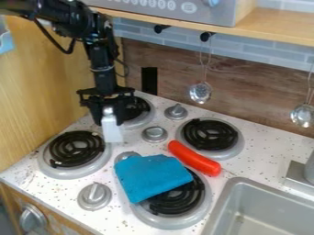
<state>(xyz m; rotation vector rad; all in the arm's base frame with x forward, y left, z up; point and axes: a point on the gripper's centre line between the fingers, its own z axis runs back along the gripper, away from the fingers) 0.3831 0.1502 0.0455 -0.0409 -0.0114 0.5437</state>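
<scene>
From where I stand, the end effector (109,114) hangs over the stove, closed around a small white utensil with a silvery top (111,129), which points downward between the left burner (73,151) and the rear one (138,111); I can't tell if its tip touches the counter (140,137). Nearer me, a folded blue cloth (150,176) partly covers the front burner (178,199), and a long red object (194,158) lies just beside it, near the sink (236,183)

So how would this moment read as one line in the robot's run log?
black pincer: holding white object with silver top | folded blue cloth: partly over black coil burner | long red cylinder: beside cloth
</scene>
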